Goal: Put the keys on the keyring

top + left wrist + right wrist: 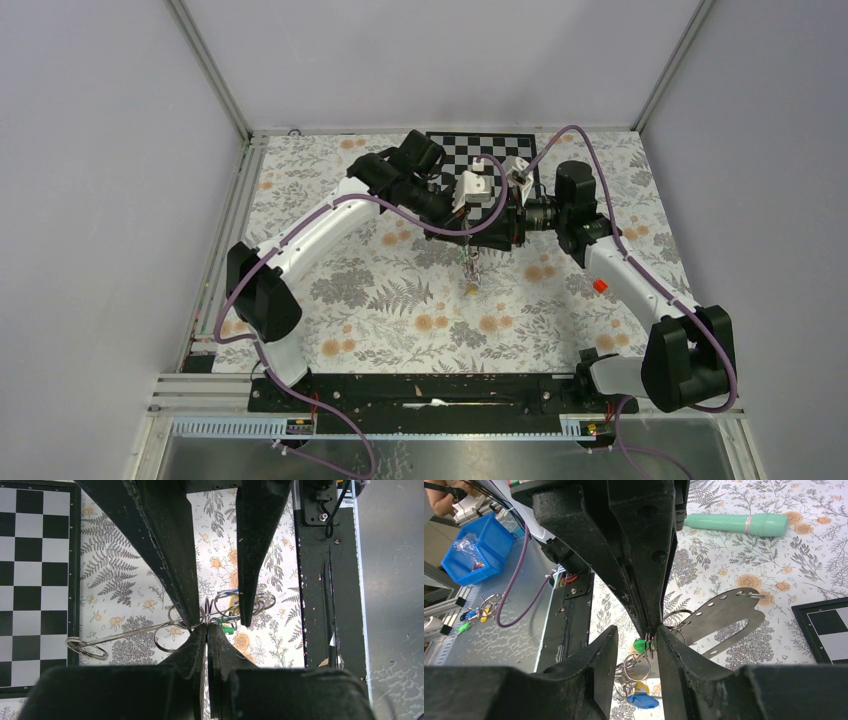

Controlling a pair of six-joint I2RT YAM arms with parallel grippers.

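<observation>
**Floral desk (380, 300), tight work above it**

Both arms converge just in front of the checkerboard (452, 150). The left gripper (206, 629) is pinched tight on the keyring (207, 609). The right gripper (636, 632) straddles the ring, jaws apart. The keys (640, 645) dangle beneath: green, yellow and blue, on the near side of the checkerboard.

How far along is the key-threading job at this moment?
Likely done: the green key, yellow key and blue key hang bunched among the keyring loops. In hand: the left hand is shut on the keyring above the table; the right hand stands open astride it. Left: whether every key is truly threaded is not visible; release follows.
</observation>
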